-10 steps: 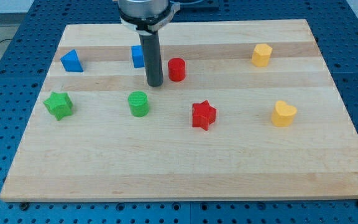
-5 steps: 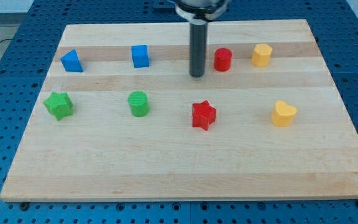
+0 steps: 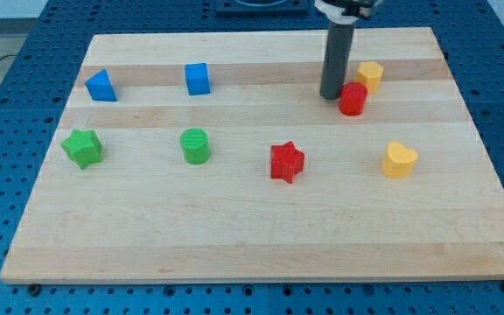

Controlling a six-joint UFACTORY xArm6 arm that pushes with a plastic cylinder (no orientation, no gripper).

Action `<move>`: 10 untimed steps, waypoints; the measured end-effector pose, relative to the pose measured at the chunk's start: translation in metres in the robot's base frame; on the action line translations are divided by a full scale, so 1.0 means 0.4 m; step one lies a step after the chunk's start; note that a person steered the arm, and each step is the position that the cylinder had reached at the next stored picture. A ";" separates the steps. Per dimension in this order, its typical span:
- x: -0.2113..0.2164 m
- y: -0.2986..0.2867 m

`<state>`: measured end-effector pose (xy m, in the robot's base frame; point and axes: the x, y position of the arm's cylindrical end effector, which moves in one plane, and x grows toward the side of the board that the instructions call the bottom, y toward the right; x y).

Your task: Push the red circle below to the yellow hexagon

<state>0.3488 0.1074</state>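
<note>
The red circle (image 3: 353,99) is a short red cylinder at the board's upper right. It sits just below and left of the yellow hexagon (image 3: 370,75), almost touching it. My tip (image 3: 332,94) rests on the board right against the red circle's left side. The rod rises straight up out of the view's top.
A yellow heart (image 3: 400,160) lies at the right, a red star (image 3: 287,162) near the middle, a green circle (image 3: 195,145) and a green star (image 3: 82,148) at the left. A blue cube (image 3: 198,79) and a blue triangle (image 3: 101,86) lie at the upper left. The wooden board (image 3: 252,236) sits on a blue pegboard.
My tip has swept to the right across the board's top. The red circle has been pushed right and a little down, ending beside the yellow hexagon.
</note>
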 end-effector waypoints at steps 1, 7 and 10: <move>-0.006 -0.056; 0.124 0.065; 0.094 0.145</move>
<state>0.3862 0.1655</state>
